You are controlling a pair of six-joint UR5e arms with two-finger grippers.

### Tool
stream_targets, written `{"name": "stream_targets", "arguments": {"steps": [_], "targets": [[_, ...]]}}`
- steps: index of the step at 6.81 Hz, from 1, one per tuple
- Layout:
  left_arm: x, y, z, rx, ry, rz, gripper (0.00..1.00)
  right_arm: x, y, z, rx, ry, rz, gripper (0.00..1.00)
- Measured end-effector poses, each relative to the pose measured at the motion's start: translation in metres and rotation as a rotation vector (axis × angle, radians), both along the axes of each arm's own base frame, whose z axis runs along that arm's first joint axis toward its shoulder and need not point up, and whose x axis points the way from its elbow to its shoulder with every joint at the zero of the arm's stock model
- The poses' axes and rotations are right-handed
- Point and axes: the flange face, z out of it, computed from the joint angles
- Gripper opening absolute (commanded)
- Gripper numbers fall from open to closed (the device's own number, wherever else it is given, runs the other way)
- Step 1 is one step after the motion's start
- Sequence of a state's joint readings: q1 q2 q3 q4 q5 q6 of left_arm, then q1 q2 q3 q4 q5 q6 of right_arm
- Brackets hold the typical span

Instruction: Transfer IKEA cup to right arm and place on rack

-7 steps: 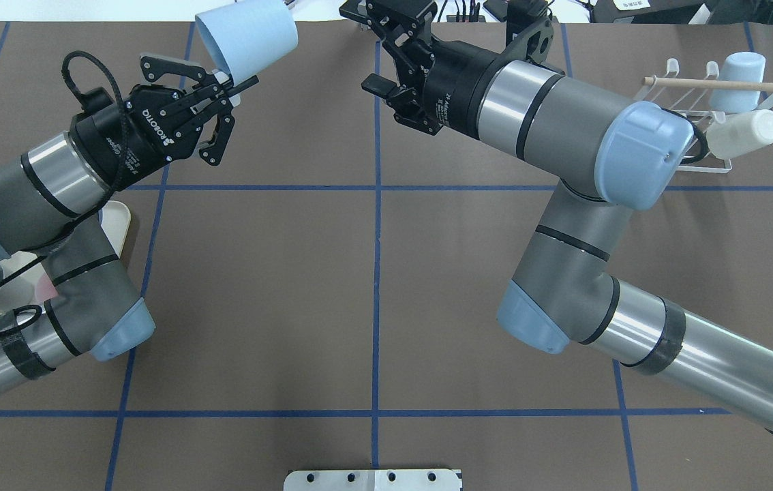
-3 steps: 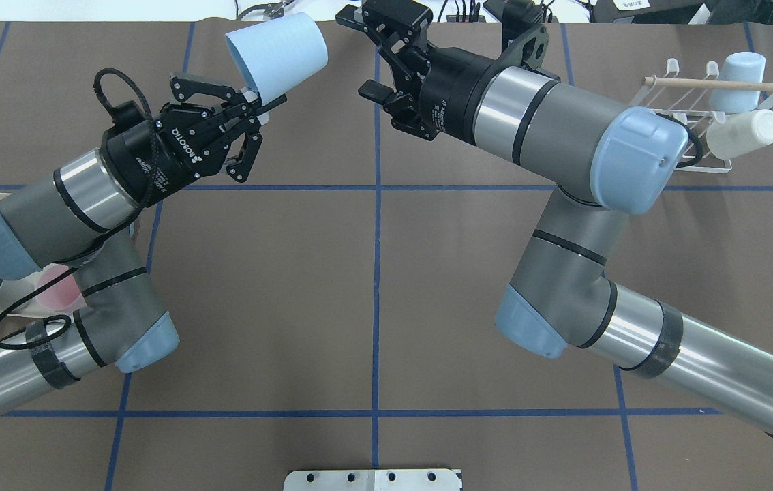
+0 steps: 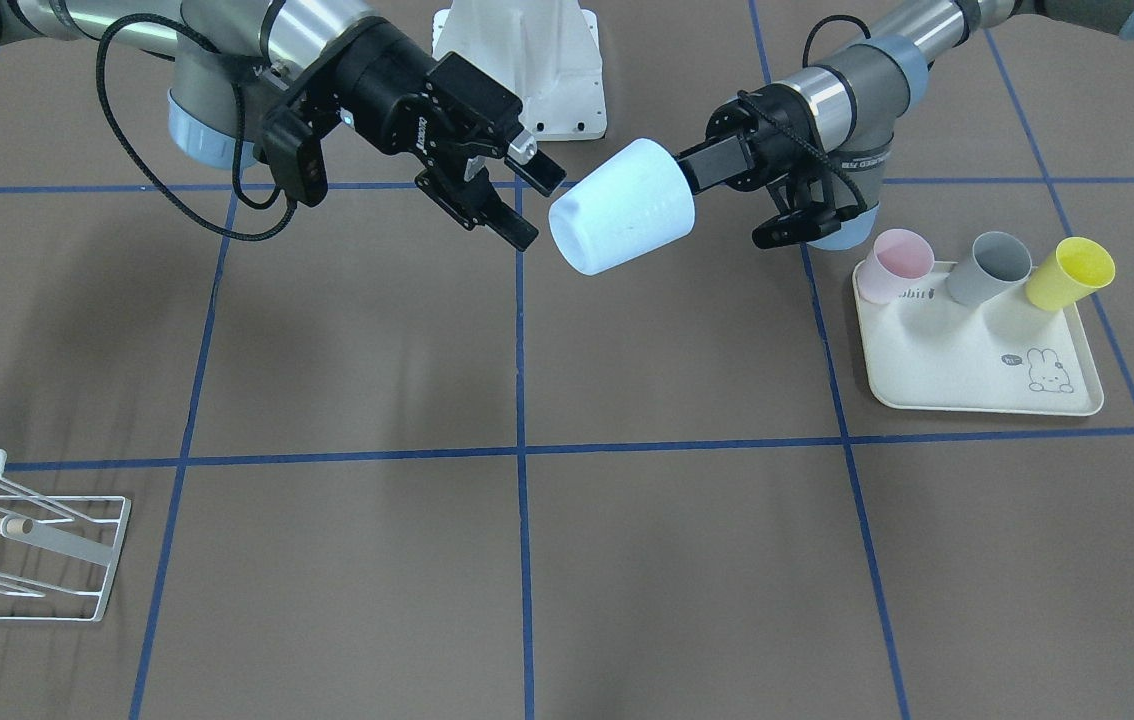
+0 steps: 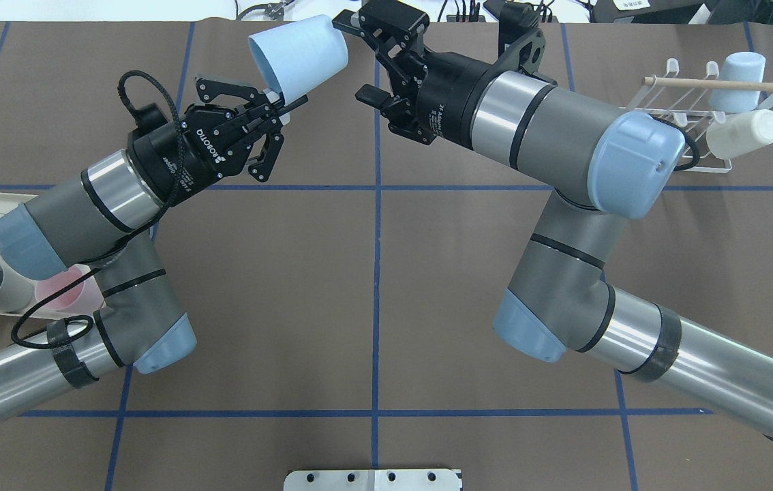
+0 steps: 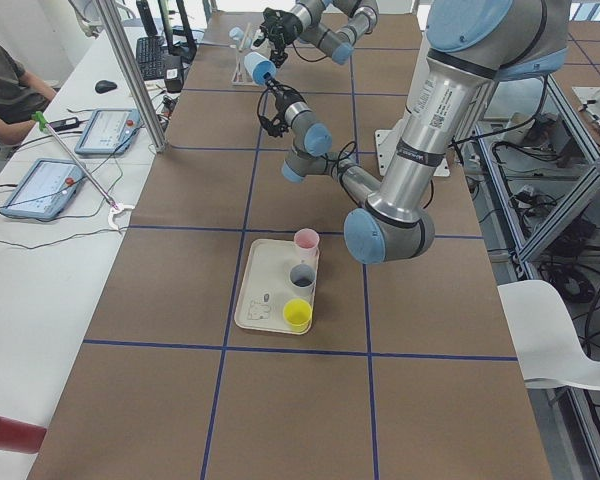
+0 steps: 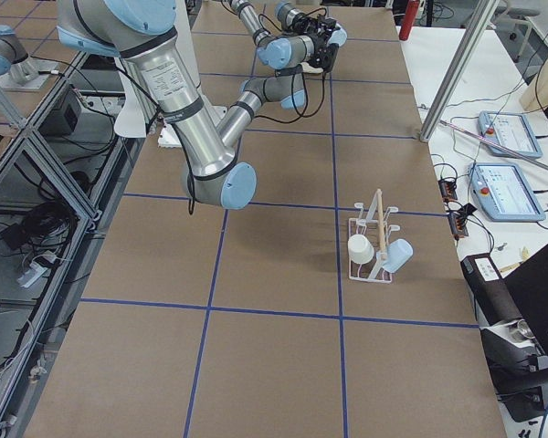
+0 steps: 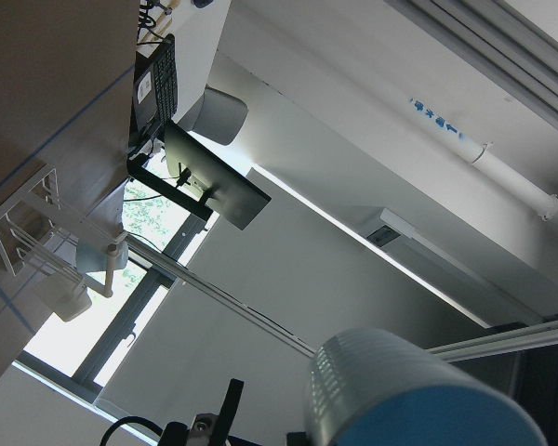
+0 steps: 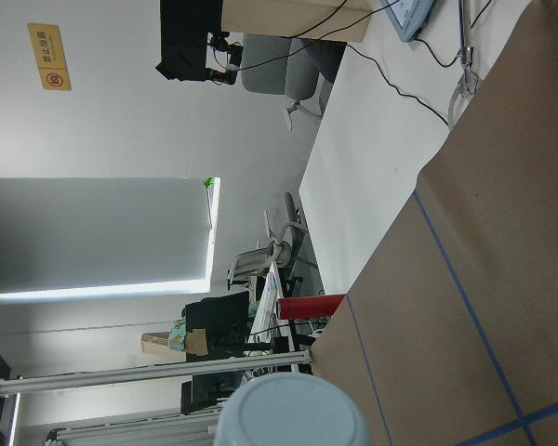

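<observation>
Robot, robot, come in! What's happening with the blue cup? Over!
Left gripper shut on the blue cup at its rim, cup in the air. Right gripper open at the cup's base, not gripping yet. Nothing but the cup between them. Rack not reached.

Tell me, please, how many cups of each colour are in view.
Light blue: 2, the held cup in the left gripper and another cup on the rack
White cup: 1
Pink cup: 1
Grey cup: 1
Yellow cup: 1
Total: 6 cups
</observation>
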State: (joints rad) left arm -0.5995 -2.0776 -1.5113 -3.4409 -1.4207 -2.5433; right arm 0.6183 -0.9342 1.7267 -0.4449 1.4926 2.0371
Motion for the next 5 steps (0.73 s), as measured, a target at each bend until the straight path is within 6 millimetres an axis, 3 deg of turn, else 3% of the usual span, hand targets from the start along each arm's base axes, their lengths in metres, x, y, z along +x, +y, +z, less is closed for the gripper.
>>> {"name": "stream_targets", "arguments": {"steps": [5], "targets": [[0.0108,0.0052,-0.01,-0.006,0.022,0.004,0.0,-0.0038,-0.0017,0.0035,-0.005,0.009,0.0,1.0]]}}
